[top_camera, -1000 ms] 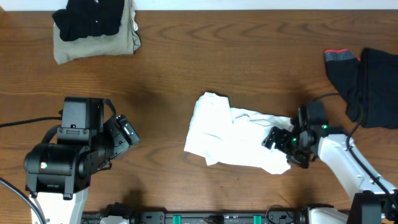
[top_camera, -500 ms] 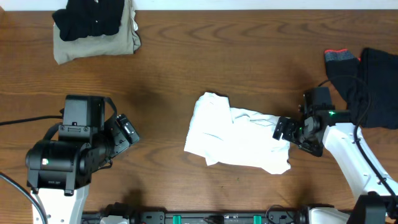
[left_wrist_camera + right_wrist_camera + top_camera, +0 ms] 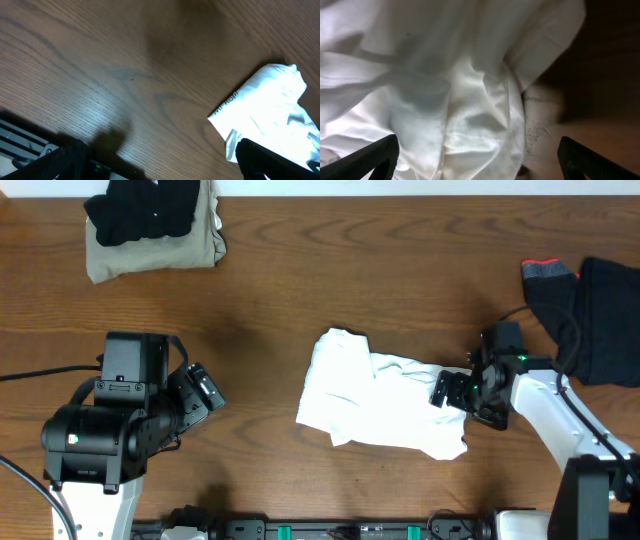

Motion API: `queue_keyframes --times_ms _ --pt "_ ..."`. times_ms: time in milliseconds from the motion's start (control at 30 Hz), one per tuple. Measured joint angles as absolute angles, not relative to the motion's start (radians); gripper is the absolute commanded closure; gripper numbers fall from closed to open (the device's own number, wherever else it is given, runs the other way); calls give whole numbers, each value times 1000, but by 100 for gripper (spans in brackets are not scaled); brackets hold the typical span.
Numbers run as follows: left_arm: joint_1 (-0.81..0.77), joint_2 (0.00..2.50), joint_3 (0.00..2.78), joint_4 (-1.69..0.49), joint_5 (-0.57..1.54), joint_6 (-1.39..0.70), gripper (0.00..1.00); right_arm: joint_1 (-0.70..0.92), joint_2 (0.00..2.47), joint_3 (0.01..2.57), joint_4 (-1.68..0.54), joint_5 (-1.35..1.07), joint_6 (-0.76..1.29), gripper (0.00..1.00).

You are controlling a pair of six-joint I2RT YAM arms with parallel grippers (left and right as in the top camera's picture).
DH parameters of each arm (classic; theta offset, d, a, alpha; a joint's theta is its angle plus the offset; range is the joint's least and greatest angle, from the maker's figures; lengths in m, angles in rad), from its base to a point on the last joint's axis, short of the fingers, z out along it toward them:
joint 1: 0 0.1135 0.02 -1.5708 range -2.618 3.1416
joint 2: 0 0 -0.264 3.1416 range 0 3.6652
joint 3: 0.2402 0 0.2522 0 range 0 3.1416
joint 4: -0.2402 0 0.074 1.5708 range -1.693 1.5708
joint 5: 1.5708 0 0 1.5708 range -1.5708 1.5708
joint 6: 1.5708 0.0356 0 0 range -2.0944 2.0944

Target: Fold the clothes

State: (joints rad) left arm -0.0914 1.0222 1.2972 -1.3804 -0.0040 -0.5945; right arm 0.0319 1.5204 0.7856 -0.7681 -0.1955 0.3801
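The white shirt (image 3: pixel 380 405) lies crumpled near the middle of the table (image 3: pixel 400 280). At its 3 o'clock edge the right gripper (image 3: pixel 442 392) stands with jaws spread wide. At 9 o'clock, well apart, the left gripper (image 3: pixel 208 394) is also spread and empty. A khaki-and-black pile (image 3: pixel 150 240) lies at 11 o'clock.

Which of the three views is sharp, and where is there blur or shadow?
Overhead: sharp, evenly lit; the white shirt is bright and loses fold detail. Left wrist: table grain clear, a soft dark shadow near the top. Right wrist: very close to the shirt, slightly soft, dark at right.
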Motion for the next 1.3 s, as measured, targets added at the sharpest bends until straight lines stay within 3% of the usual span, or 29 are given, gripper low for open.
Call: queue_keyframes --times_ms 400,567,733,933,1133,1300 --pt "-91 1023 1297 -1380 -4 -595 2 29 1563 756 -637 -350 354 7" --pt "-91 1023 1297 -1380 -4 -595 2 29 1577 751 -612 -399 345 32" --pt "-91 1023 1297 -1380 -4 -595 2 29 1597 737 -601 -440 349 67" --pt "-91 1023 1297 -1380 -4 -595 2 29 1608 729 -601 -444 391 97" --pt "-91 1023 1297 -1381 -4 -595 2 -2 1608 732 -612 -435 419 99" --pt "-91 1023 1297 -1381 -4 -595 2 -120 1613 787 -704 -397 418 99"
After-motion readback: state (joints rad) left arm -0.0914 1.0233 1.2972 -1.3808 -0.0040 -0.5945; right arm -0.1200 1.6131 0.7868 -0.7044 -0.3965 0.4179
